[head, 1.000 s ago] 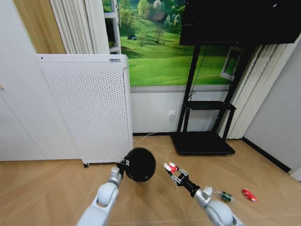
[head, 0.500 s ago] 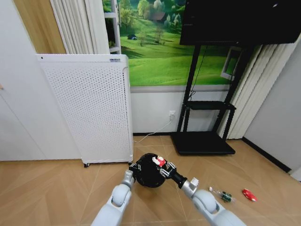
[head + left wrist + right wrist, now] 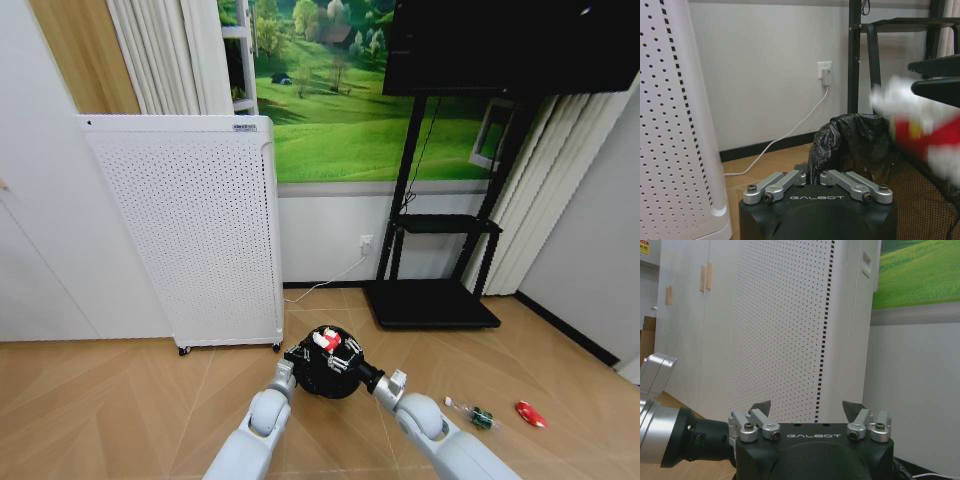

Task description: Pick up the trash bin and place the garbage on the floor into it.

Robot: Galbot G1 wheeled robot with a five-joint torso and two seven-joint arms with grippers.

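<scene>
The right gripper [image 3: 340, 352] hangs over the mouth of the trash bin [image 3: 325, 375], and its own wrist view shows the fingertips [image 3: 761, 407] spread wide apart with nothing between them. Just at the bin's opening, close in front of that gripper, sits the crumpled red-and-white wrapper [image 3: 325, 341]; in the left wrist view it appears as a blurred red and white shape [image 3: 920, 137] above the mesh, and whether it touches the liner cannot be told. The left gripper [image 3: 291, 357] is at the bin's near-left rim, its fingers closed on the rim and the black bag liner [image 3: 852, 137] that is folded over it, so the bin is held in front of the robot between the two arms. The bin's brown-black mesh wall [image 3: 920, 205] shows beside that gripper. Further out, on the wooden floor [image 3: 120, 400] to the robot's right, lie the small clear bottle with green label [image 3: 472, 415] and, beyond it, the flattened red piece [image 3: 530, 413], well apart from the bin. Behind the bin stands the white perforated cabinet [image 3: 190, 230] on the left, a wall socket with a white cable [image 3: 826, 76] at the wall, and a black stand [image 3: 430, 290] to the right.
</scene>
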